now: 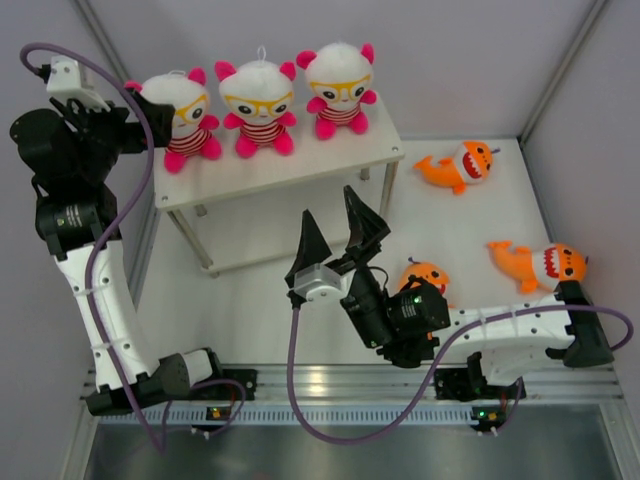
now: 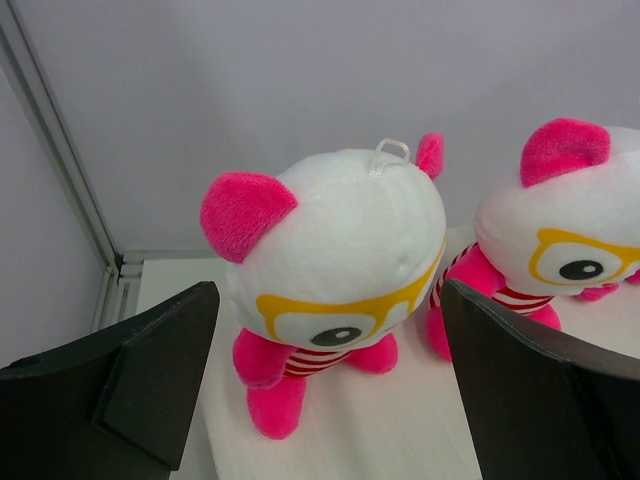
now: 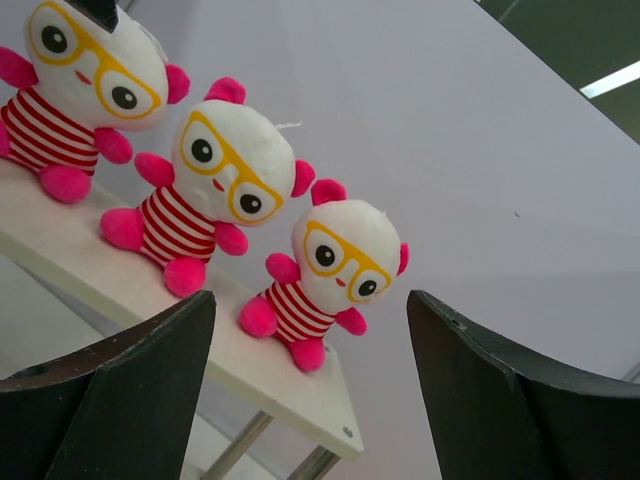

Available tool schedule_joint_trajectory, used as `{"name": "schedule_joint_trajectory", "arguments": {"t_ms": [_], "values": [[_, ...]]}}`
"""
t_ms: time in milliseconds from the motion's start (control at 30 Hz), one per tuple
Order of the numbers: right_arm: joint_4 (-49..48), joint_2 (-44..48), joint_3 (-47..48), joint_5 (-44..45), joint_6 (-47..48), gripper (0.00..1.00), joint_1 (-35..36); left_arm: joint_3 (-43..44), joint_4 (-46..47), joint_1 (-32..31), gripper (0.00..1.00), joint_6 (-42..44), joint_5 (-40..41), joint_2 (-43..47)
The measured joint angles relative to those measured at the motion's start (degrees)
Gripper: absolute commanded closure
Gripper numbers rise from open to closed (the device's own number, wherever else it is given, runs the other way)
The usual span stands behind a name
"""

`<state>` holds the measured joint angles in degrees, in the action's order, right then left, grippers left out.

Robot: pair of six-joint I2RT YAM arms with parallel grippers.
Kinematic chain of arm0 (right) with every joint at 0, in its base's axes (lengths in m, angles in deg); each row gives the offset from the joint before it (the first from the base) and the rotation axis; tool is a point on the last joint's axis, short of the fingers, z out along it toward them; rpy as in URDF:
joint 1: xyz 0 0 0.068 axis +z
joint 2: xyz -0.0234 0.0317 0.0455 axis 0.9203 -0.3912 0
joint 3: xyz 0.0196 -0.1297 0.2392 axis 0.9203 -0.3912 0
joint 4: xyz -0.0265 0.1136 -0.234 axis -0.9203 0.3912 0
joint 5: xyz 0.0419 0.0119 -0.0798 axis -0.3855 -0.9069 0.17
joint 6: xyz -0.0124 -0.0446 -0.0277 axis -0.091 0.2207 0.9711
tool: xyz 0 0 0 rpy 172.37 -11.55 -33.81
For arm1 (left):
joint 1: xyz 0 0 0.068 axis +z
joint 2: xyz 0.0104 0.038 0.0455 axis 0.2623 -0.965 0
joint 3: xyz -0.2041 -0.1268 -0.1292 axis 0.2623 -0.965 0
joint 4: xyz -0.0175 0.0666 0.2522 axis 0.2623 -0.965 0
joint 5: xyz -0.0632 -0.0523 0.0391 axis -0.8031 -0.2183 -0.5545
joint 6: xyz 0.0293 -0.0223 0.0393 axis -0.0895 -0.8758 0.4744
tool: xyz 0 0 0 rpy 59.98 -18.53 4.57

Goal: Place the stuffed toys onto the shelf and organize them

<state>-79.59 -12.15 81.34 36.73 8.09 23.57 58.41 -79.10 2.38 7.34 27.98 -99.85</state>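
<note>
Three bears sit in a row on top of the shelf, and three orange sharks lie on the surface. Our left hand is wide open just short of the end bear, not squeezing it, and our right hand is wide open and empty. We think the sharks come next, so a hand must reach down and close on one.

I see the shelf standing on the table, just beyond my right jaws. On its top tier sit the end bear, right before my left jaws, the middle bear and the far bear. On the table, the near shark lies behind the right jaws; the upper shark and the side shark lie off to their right.
</note>
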Motion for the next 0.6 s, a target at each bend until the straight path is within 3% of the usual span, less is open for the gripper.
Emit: {"name": "schedule_joint_trajectory", "arguments": {"t_ms": [600], "values": [[1.2,0.0,0.0,1.1,-2.0,0.21,-0.3,-2.2,0.0,0.0,0.02,0.1,-1.6,6.9]]}}
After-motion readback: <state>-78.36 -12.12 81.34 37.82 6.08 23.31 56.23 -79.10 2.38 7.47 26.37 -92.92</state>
